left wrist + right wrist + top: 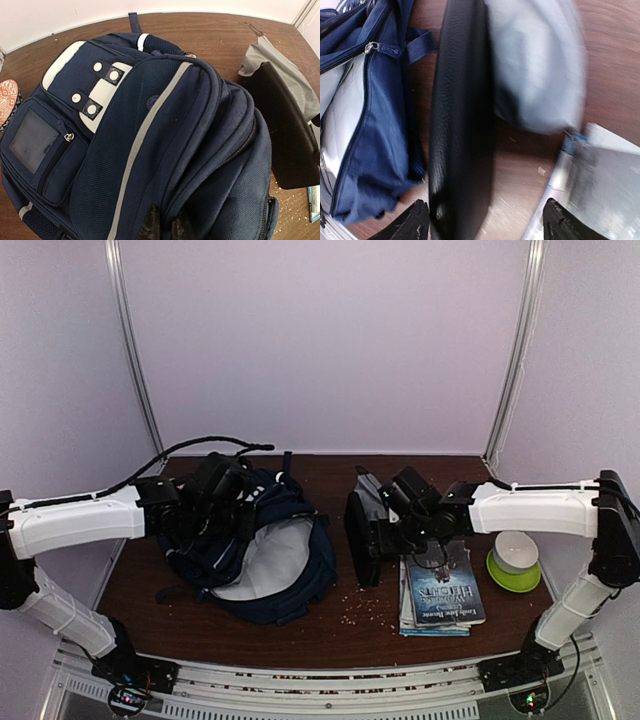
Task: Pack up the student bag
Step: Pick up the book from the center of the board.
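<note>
The student bag (268, 558) lies at the table's left centre, navy with white trim, its main zip open on a pale lining. In the left wrist view its front (150, 125) fills the frame. My left gripper (213, 492) (166, 227) is at the bag's top, shut on a fold of its fabric. A black leathery case (360, 540) (462, 115) stands on edge just right of the bag (375, 125). My right gripper (388, 523) (486, 210) is open wide. The case's lower end sits between its fingers (412, 222), close to the left one and apart from the other.
A small grey pouch (535, 65) (277, 65) lies behind the black case. A stack of books (440, 590) (605, 190) sits to the right, then a white cup in a green bowl (513, 565). An orange patterned object (7, 100) lies left of the bag. Crumbs dot the front of the table (370, 605).
</note>
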Controlling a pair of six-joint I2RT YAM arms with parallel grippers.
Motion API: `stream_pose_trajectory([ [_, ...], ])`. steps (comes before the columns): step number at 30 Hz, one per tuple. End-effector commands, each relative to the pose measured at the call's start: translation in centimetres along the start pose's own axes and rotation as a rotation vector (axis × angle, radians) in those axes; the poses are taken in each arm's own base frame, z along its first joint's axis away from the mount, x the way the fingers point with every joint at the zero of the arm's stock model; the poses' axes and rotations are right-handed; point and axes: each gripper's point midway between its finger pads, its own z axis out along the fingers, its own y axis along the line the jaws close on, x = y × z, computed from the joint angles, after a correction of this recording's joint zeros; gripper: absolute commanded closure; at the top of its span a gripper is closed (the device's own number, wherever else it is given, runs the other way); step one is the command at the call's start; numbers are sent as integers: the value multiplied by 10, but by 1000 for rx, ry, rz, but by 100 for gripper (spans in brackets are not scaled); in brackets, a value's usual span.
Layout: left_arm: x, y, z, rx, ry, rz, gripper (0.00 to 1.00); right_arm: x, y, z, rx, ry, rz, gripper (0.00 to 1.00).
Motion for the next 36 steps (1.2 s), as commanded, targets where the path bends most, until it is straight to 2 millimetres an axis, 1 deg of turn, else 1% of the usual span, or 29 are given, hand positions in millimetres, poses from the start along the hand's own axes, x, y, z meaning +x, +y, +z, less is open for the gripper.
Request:
stream_pose_trajectory([
  [1,0,8,8,-30,-15,-20,100,0,-35,-46,94,-86,46,20],
  [2,3,8,9,-27,-7,-17,96,4,-44,-53,115,-92,53,20],
  [3,5,6,9,-17,-1,-15,87,9,-55,-58,139,-95,62,20],
  [4,6,5,8,-5,3,-13,70,10,-63,-67,147,-113,76,19],
  [5,8,4,6,9,6,-14,53,16,-73,-72,161,-117,93,19],
  [6,9,4,4,21,7,-19,39,21,-82,-75,174,-119,107,19],
  [7,10,5,0,32,4,-23,27,24,-90,-80,179,-127,123,19],
  [9,10,7,-9,49,-7,-34,11,33,-106,-84,191,-135,156,18],
  [10,11,9,-14,56,-7,-36,6,36,-114,-87,199,-141,176,18],
  [11,10,10,-21,61,-11,-36,3,40,-121,-88,206,-145,194,18],
  [13,5,5,-39,79,-34,-21,2,49,-137,-90,220,-152,239,18],
  [16,-3,-13,-70,104,-80,9,2,58,-152,-93,217,-182,305,18],
  [19,-7,-42,-93,162,-102,2,2,68,-166,-97,226,-213,362,17],
  [21,-4,-70,-96,238,-93,-4,2,75,-176,-98,236,-230,390,17],
  [24,2,-125,-98,375,-64,27,2,89,-189,-94,234,-232,441,17],
  [25,-2,-146,-102,419,-63,37,2,94,-191,-92,221,-228,462,17],
  [27,-1,-182,-98,481,-29,71,2,100,-194,-88,193,-223,502,16],
  [30,3,-235,-85,591,17,94,2,108,-197,-82,167,-210,552,16],
  [31,6,-249,-78,614,35,103,2,112,-199,-80,169,-204,561,16],
  [34,19,-283,-58,650,99,139,2,124,-202,-73,169,-179,578,17],
  [35,26,-291,-47,648,123,150,2,127,-201,-70,161,-169,578,16],
  [36,31,-299,-42,658,138,162,2,130,-202,-70,160,-163,579,17],
])
